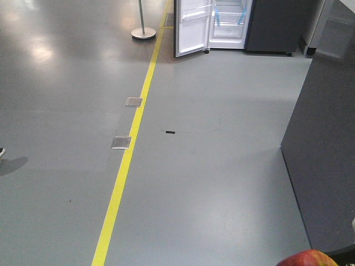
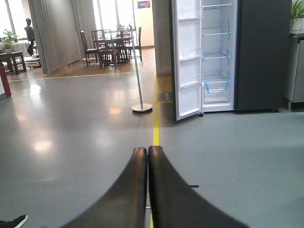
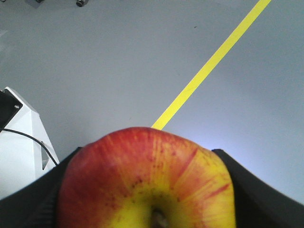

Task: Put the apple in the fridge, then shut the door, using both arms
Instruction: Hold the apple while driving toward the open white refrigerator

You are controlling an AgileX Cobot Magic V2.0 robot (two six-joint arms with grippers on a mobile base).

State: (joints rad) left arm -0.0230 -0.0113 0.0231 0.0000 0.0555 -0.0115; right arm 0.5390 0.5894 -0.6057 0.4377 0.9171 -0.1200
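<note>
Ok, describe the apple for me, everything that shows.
The apple is round, with smooth, glossy skin: red, streaked into yellow around the stem pit, where a short brown stem stub shows. It sits stem toward the wrist camera, clamped between the black fingers of the right hand, one on each side, above grey floor. The front view catches only its red top at the bottom edge.

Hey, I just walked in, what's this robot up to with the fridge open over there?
The robot holds an apple clamped in its right gripper. Across the grey floor stands a fridge with its door swung open, showing white shelves. The left gripper is shut on nothing and points toward the fridge. The apple is not yet inside, and the robot is some way off from the fridge.
</note>
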